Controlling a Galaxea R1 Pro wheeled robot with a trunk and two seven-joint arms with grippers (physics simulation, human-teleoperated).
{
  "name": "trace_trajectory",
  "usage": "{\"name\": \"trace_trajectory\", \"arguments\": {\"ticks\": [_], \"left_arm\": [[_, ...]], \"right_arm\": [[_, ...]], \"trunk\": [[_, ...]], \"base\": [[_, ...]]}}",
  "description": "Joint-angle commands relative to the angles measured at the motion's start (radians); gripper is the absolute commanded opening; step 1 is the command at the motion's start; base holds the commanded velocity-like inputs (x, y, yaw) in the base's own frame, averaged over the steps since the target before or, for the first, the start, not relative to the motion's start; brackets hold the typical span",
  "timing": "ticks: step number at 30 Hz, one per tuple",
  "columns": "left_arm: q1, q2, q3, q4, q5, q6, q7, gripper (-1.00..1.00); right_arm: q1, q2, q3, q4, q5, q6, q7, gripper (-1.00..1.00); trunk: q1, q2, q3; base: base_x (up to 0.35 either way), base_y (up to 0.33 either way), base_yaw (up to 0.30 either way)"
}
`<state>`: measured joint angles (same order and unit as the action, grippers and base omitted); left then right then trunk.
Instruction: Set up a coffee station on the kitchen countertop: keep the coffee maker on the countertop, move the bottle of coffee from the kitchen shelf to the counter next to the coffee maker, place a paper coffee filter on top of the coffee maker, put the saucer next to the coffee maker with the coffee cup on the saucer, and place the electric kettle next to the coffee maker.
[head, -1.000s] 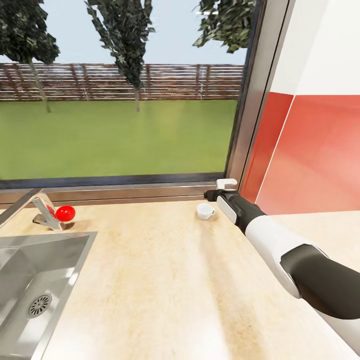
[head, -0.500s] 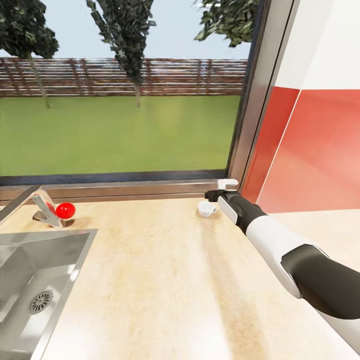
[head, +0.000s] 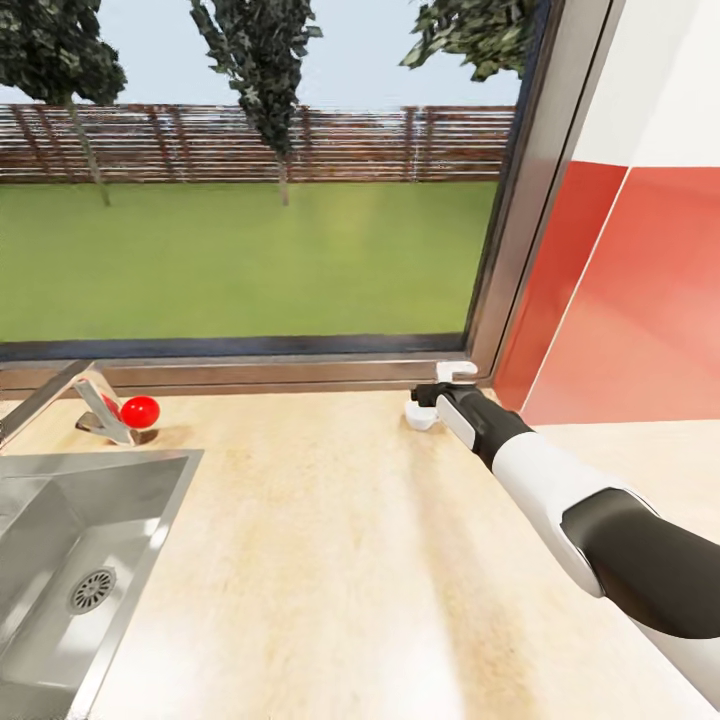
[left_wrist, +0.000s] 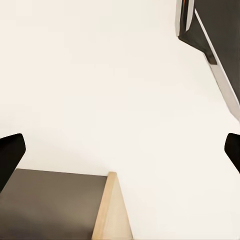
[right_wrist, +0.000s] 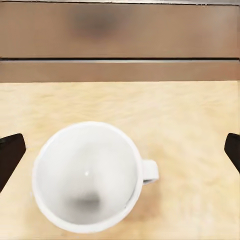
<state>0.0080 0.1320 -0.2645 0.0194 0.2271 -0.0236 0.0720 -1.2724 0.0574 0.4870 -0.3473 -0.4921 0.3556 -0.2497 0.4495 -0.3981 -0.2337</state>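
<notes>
A small white coffee cup (right_wrist: 87, 175) stands upright on the light wooden countertop (head: 330, 560), near the window sill at the back; its inside shows nothing and its handle (right_wrist: 150, 171) sticks out to one side. My right gripper (right_wrist: 120, 150) hangs above it, open, with its dark fingertips (right_wrist: 10, 155) far apart on either side of the cup. In the head view the right gripper (head: 428, 392) covers most of the cup (head: 420, 420). My left gripper (left_wrist: 120, 152) is open and faces a plain white surface.
A steel sink (head: 60, 560) is set into the counter at the left, with a faucet (head: 55, 395) and a red knob (head: 140, 411) behind it. The window frame (head: 520, 200) and a red wall (head: 640, 300) close off the back right corner.
The head camera has shifted a little, so the whole picture slid. The cup stood clear to the left of the right gripper before; now the gripper is over it and hides most of it.
</notes>
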Motion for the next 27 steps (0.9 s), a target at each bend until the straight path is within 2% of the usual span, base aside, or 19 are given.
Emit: {"name": "trace_trajectory", "arguments": {"ticks": [1, 9, 27], "left_arm": [[0.0, 0.0, -0.009, 0.001, 0.009, -0.002, 0.002, 1.0], [0.0, 0.0, -0.009, 0.001, 0.009, -0.002, 0.002, 1.0], [0.0, 0.0, -0.009, 0.001, 0.009, -0.002, 0.002, 1.0]], "right_arm": [[-0.001, -0.001, 0.008, 0.0, -0.01, 0.003, -0.008, 1.0], [-0.001, -0.001, 0.009, 0.019, -0.01, 0.002, -0.007, 1.0], [-0.001, 0.004, 0.01, 0.027, -0.01, 0.002, -0.008, 1.0]], "trunk": [[0.0, -0.002, -0.003], [0.0, -0.002, -0.016], [0.0, -0.002, -0.027]], "base": [[0.0, 0.0, 0.085], [0.0, 0.0, 0.066], [0.0, 0.0, -0.057]]}}
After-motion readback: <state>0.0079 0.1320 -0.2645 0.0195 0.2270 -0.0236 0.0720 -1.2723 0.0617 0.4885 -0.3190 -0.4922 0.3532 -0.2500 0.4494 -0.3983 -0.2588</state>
